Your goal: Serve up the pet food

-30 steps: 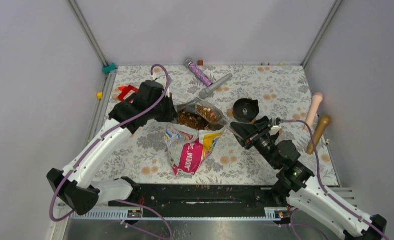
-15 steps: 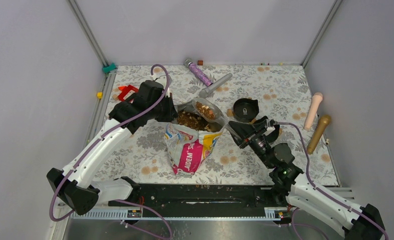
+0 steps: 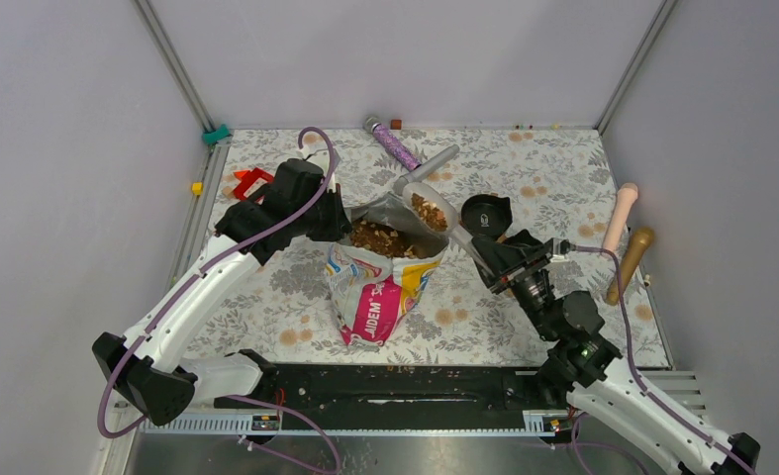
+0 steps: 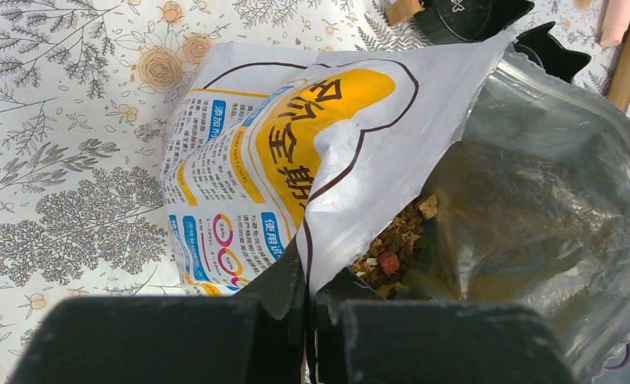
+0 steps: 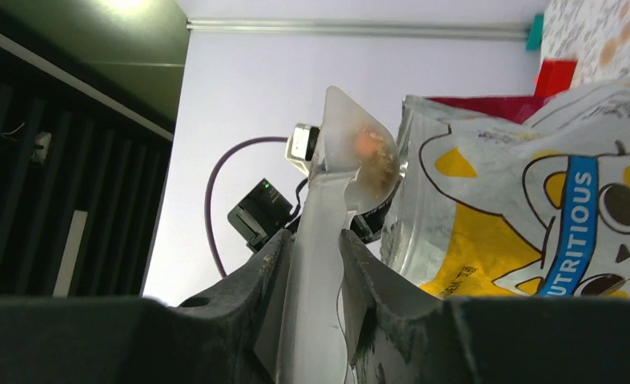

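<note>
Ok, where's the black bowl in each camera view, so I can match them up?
Top external: black bowl right of centre, just right of the food bag.
Left wrist: the bowl at the top edge, right of centre, cut off.
Right wrist: not in it.
Shared landmark: the food bag, in all three views.

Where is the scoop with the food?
In the top view, the clear scoop is held by the right claw over the edge of the open bag, left of the black bowl.

Floral-mat desk (image 3: 563, 168) has got a food bag (image 3: 375, 297) mid-front, black bowl (image 3: 486, 214) to its right, glittery purple tube (image 3: 393, 145) plus grey stick (image 3: 437, 161) at the back, pink stick (image 3: 620, 216) and tan stick (image 3: 631, 259) far right.
</note>
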